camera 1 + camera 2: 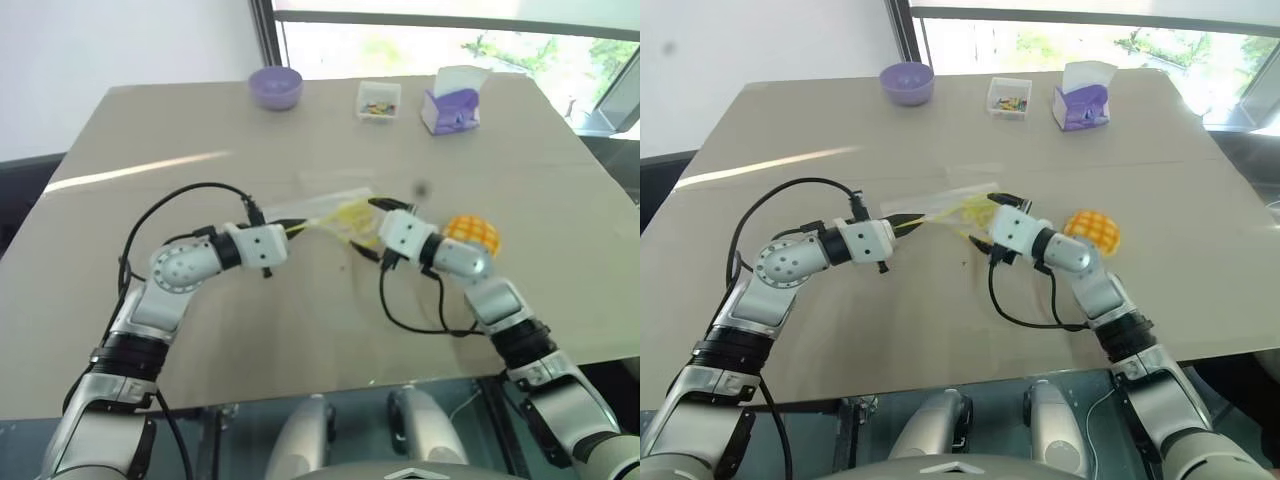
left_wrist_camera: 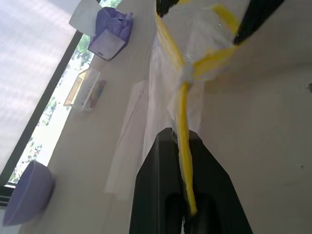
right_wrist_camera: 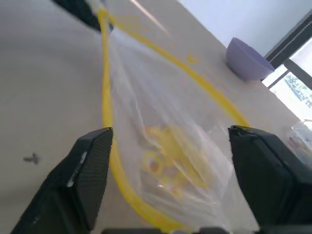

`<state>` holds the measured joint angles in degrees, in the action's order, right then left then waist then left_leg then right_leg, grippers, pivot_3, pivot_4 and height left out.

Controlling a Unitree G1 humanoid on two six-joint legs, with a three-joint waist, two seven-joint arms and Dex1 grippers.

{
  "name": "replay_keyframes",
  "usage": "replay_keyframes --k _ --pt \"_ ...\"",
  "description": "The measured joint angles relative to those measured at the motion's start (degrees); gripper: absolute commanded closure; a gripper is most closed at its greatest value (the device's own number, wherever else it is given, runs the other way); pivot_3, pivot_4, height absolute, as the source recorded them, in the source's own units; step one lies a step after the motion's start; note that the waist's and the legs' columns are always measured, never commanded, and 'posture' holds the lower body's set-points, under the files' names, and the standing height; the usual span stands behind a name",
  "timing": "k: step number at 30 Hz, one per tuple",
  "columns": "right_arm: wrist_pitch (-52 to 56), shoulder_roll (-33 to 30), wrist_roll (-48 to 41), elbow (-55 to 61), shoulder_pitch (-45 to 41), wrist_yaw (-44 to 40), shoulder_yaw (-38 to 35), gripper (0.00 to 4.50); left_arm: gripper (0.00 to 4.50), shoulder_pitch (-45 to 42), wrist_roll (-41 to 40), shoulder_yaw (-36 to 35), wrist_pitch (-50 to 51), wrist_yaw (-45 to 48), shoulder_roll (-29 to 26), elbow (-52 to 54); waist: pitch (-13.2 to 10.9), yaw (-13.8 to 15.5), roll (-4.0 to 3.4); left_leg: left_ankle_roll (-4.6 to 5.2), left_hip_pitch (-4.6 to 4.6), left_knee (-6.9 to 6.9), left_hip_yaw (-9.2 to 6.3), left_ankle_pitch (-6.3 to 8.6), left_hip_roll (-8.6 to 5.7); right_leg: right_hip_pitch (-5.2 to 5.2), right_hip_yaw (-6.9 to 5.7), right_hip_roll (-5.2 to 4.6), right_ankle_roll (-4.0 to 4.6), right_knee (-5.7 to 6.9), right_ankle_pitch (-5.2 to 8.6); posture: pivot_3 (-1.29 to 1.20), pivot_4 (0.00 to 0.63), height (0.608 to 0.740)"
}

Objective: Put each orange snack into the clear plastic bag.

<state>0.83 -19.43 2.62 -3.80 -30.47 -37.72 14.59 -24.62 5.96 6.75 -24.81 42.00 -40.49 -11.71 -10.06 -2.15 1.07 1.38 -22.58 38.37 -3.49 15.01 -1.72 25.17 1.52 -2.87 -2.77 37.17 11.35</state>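
Left eye view: my left tool is clamped on the yellow seal strip of the clear plastic bag, holding it just above the counter. My right tool, fingers apart, sits at the bag's open mouth. Yellow shapes show through the bag; whether they are contents I cannot tell. One orange snack lies on the counter just beyond my right wrist, so the right arm is nearer to it.

A beige worktop stands before a bright window with greenery outside; a white wall is at left.
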Motion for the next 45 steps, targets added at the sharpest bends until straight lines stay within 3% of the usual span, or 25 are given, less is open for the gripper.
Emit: replay_keyframes --k 4,8,9,15,24,27,29,32,37,45 --pt "7.21 -3.81 -5.34 7.56 3.93 -1.93 -4.97 1.85 4.5 -0.13 -0.41 0.01 0.68 0.01 0.37 -0.01 0.0 0.3 0.0 0.0 -0.01 0.01 0.0 0.0 -0.01 -0.02 -0.02 -0.03 0.0 -0.03 0.0 0.0 0.15 0.74" --pt "11.95 -8.72 -7.42 11.03 8.3 -1.74 -10.69 0.66 4.5 -0.19 -0.57 0.0 0.71 0.01 0.41 -0.07 0.0 0.56 0.0 0.01 0.0 0.01 0.02 0.0 -0.03 -0.05 -0.02 -0.08 0.0 -0.06 0.0 0.0 0.15 0.74" --pt "13.77 -9.75 -7.77 12.07 9.92 -0.67 -13.3 0.05 4.5 -0.33 -0.59 0.0 0.7 0.02 0.62 -0.08 0.0 0.66 0.0 0.0 0.0 0.01 0.03 0.0 -0.02 -0.04 -0.02 -0.07 0.0 -0.06 0.0 0.0 0.15 0.74" --pt "20.96 -11.52 -8.56 13.05 16.46 3.23 -18.9 0.05 4.5 -0.67 -0.99 0.02 0.66 0.09 0.86 -0.38 0.0 0.74 0.0 0.0 0.01 0.02 0.09 0.0 0.0 -0.05 0.03 -0.06 0.0 -0.03 0.0 0.0 0.15 0.74" --pt "24.1 -9.6 -8.27 8.0 16.03 7.1 -17.85 0.05 4.5 -2.09 -1.31 0.03 0.71 0.42 1.58 -0.5 0.03 0.75 0.03 0.01 0.21 0.05 0.1 0.0 0.0 -0.27 0.02 -0.05 -0.01 -0.05 0.0 0.0 0.15 0.74" --pt "25.11 -9.44 -8.61 7.21 15.96 7.27 -17.83 1.23 4.5 -2.09 -1.63 0.03 0.94 0.55 1.58 -0.29 0.03 0.94 0.04 0.05 0.71 0.02 0.06 0.03 0.01 -0.86 -0.02 -0.05 -0.03 -0.21 0.01 0.0 0.15 0.74" --pt "25.42 -9.44 -8.69 6.69 15.96 7.27 -17.8 2.3 4.5 -2.05 -1.66 0.02 1.27 0.57 1.58 -0.06 0.03 1.18 0.04 0.07 0.94 0.03 0.0 0.04 0.02 -1.17 -0.09 -0.03 -0.04 -0.35 0.03 0.0 0.15 0.74" --pt "25.69 -9.45 -8.91 6.73 15.97 7.24 -17.82 3.36 4.5 -1.8 -1.66 0.02 1.78 0.58 1.58 -0.05 0.03 1.31 0.04 0.07 0.94 0.05 -0.04 0.03 0.02 -1.22 -0.12 -0.02 -0.04 -0.35 0.03 0.0 0.15 0.74" --pt "23.76 -9.96 -11.02 8.75 17.14 4.0 -17.81 3.36 4.5 -1.71 -1.65 0.03 2.07 0.58 1.59 -0.02 0.0 1.32 -0.01 0.07 0.88 0.04 -0.05 0.04 0.03 -1.14 -0.13 -0.01 -0.04 -0.35 0.03 0.0 0.15 0.74" --pt "28.17 -10.57 -24.16 24.08 13.23 -4.86 -17.39 3.36 4.5 -1.8 -1.59 0.04 3.01 0.53 2.06 0.01 -0.03 1.3 -0.04 0.08 0.82 0.02 -0.08 0.04 0.06 -1.06 -0.15 -0.02 -0.04 -0.36 0.03 0.0 0.15 0.74"
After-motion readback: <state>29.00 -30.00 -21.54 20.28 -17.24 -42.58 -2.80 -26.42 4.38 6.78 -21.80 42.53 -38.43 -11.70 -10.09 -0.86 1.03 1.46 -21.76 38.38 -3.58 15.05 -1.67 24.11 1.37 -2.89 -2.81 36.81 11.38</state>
